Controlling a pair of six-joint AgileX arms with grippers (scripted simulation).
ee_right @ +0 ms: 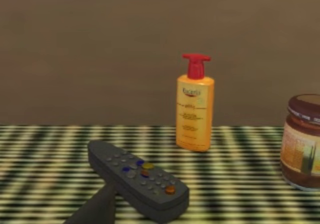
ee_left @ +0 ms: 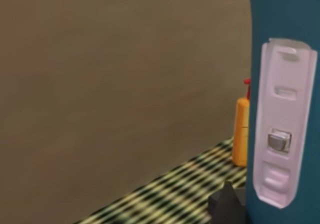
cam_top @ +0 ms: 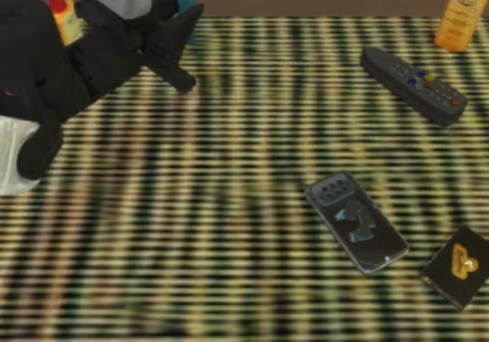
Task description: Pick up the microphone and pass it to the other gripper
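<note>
left gripper (cam_top: 172,40) top-left of table, fingers pinching microphone (ee_left: 282,109) upright at the teal handle, lifted clear for a handover | right gripper not seen from above; its fingers: cannot tell

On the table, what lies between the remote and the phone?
Nothing: in the top view only bare striped tablecloth separates the remote from the phone. The black card case lies off to the phone's right.
</note>
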